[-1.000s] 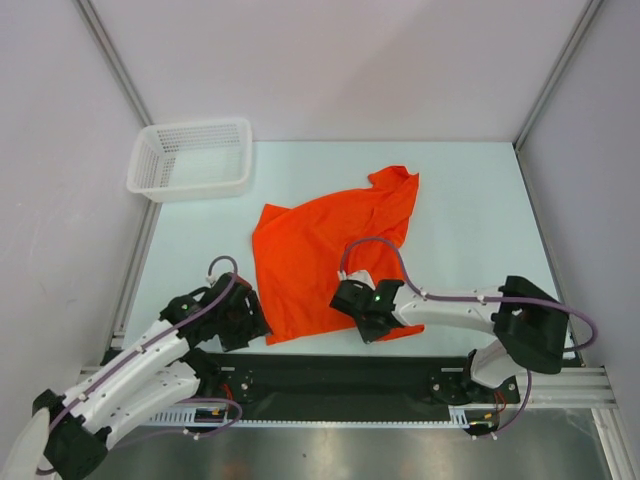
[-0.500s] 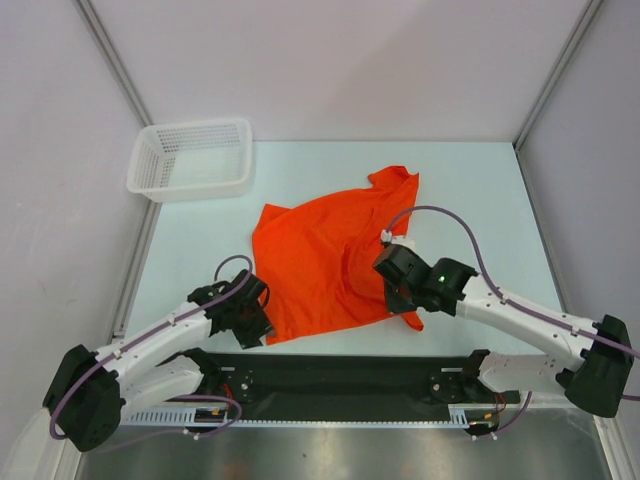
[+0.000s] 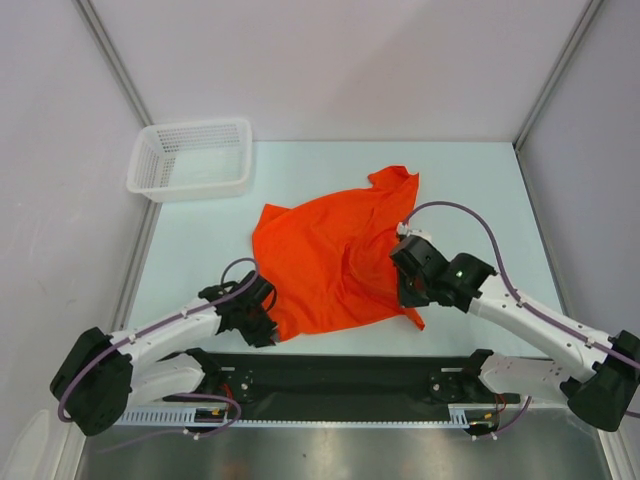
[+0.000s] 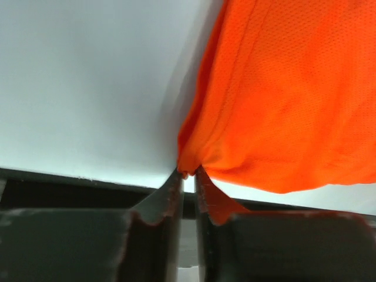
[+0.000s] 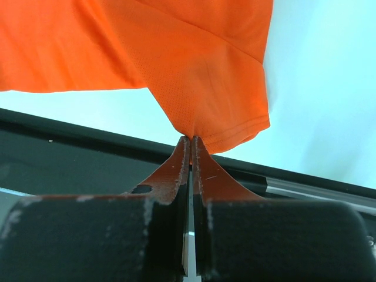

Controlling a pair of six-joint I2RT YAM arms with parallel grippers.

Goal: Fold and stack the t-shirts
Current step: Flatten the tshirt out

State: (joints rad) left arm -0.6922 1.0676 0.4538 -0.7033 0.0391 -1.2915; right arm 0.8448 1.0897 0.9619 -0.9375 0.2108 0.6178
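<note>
Orange-red t-shirt (image 3: pixel 320 262) nipped in closed left gripper (image 4: pixel 187 171) and closed right gripper (image 5: pixel 191 138), outside white basket (image 3: pixel 195 186).

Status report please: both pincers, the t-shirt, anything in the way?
Left pincer shut on t-shirt, near-left corner. Right pincer shut on its right side. Rumpled, not yet folded. Basket far left, apart.

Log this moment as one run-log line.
left gripper: shut on shirt, near-left corner | right gripper: shut on shirt, near-right edge | shirt: rumpled, unfolded | basket: far-left, apart from shirt
</note>
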